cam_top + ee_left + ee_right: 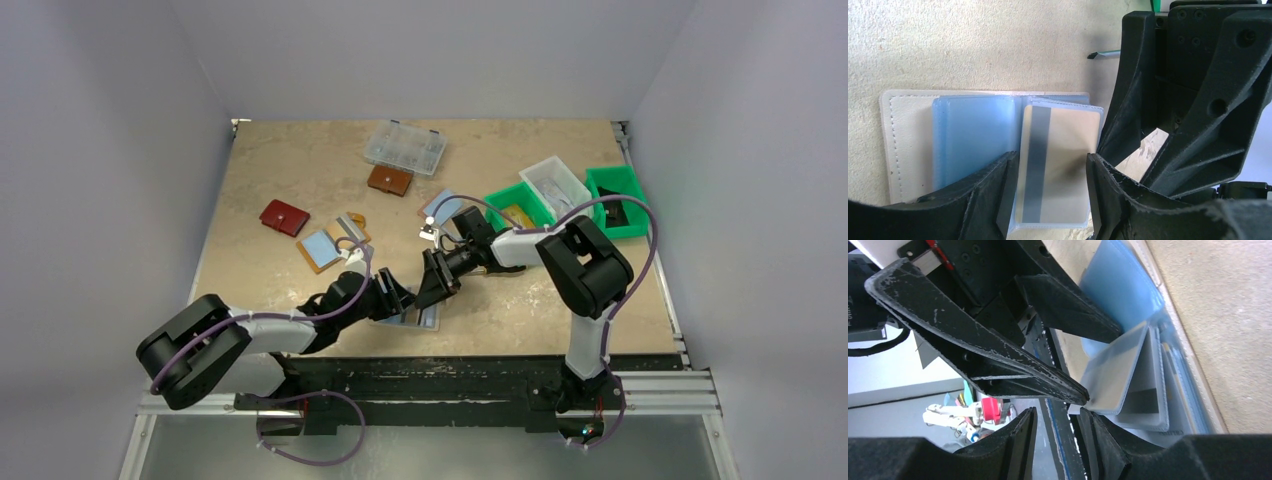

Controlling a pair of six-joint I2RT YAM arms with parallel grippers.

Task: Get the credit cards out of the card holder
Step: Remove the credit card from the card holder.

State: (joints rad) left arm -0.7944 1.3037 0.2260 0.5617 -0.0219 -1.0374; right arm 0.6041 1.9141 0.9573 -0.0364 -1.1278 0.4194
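Fingers (988, 200) of the left gripper (1052, 159) fill the bottom of the left wrist view. They are spread apart and released, and they straddle a beige card (1068, 150) with a grey magnetic stripe without clamping it. The card sits inside a clear sleeve (1068, 106) of the card holder (908, 145), which lies open and flat on the table (973, 45). Its cream stitched cover is at the left, and a pale blue sleeve (973, 135) lies just beside the card. The right gripper (1122, 164) stands at the holder's right edge with its jaws parted, bare table showing between them and nothing held. One of its fingertips is at the sleeve's edge; whether it touches cannot be told. In the right wrist view, one transparent sleeve (1113, 370) stands tilted up from the stack, and the tip of a left finger meets its lower corner. In the top view, the holder lies at the near edge of the table beneath both grippers, which face each other over it. Farther back on the table are a second tan holder (322, 248) lying open with a blue inside, a red wallet (284, 217), a brown wallet (389, 181) and a clear compartment box (405, 147). At the right are a green bin (497, 197), a white tub (556, 175) and a further green bin (636, 200).
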